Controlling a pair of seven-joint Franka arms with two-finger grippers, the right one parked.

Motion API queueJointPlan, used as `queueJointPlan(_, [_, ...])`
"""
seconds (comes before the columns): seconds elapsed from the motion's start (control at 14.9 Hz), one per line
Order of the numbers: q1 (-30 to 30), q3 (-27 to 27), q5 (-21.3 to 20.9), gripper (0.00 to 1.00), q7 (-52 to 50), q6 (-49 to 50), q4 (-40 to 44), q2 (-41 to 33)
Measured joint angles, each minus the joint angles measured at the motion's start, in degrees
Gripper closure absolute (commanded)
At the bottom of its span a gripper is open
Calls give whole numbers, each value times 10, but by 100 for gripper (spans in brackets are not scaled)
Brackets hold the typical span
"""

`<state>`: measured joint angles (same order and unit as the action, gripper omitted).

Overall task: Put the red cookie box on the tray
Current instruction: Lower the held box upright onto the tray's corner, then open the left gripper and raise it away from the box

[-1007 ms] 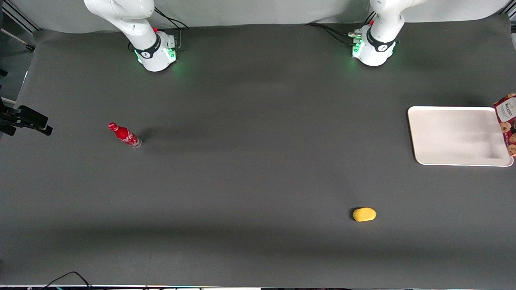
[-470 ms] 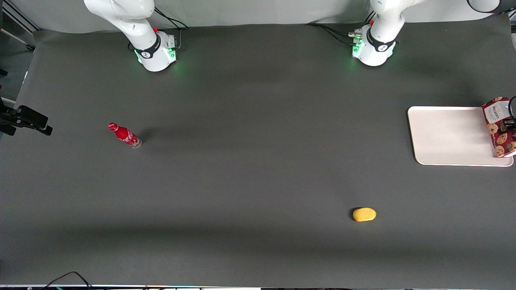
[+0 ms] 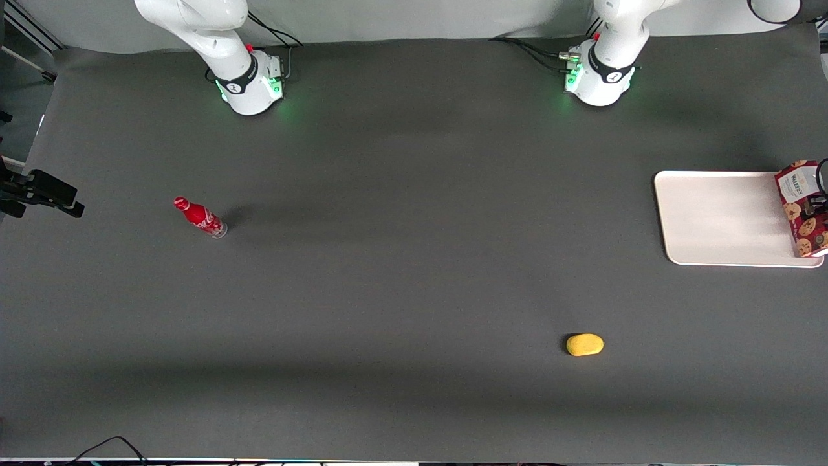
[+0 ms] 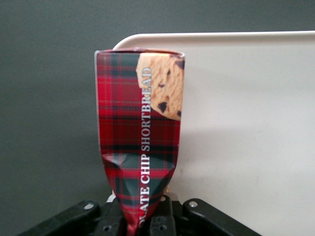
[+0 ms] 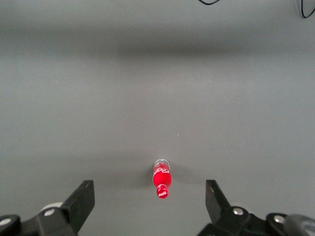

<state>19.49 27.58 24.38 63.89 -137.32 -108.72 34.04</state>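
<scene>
The box (image 4: 140, 132) hangs over the tray's (image 3: 718, 220) outer edge, pinched and crumpled at one end in the closed gripper (image 4: 142, 219). Released here, it may tip off the rim onto the table; crushed cardboard could also slip.

hand (image 4: 142, 219) clamps cookie box (image 3: 802, 208) over tray (image 3: 718, 220) edge | bottle (image 3: 199, 217) toward parked arm's end

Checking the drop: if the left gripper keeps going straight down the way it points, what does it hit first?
The gripper, shut on the box, points down at the tray's edge. The box's end would probably meet the tray rim first; depth is unclear.
</scene>
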Motion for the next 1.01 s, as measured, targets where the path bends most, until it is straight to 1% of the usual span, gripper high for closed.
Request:
queueJointPlan(0.07, [0, -1, 1, 5, 0, -1, 1, 3])
queueJointPlan(0.13, [0, -1, 2, 2, 0, -1, 3, 5])
queueJointPlan(0.2, [0, -1, 3, 0, 0, -1, 4, 6])
queueJointPlan(0.4, [0, -1, 9, 0, -4, -2, 8, 6])
queueJointPlan(0.54, [0, -3, 10, 0, -29, -2, 16, 2])
queueJointPlan(0.74, [-3, -14, 6, 0, -69, 27, 30, -36])
queueJointPlan(0.81, [-6, -16, 1, 0, -88, 50, 33, -54])
queueJointPlan(0.87, [-10, -16, -13, 0, -118, 76, 36, -75])
queueJointPlan(1.01, [-24, -19, -69, 0, -200, 128, 41, -126])
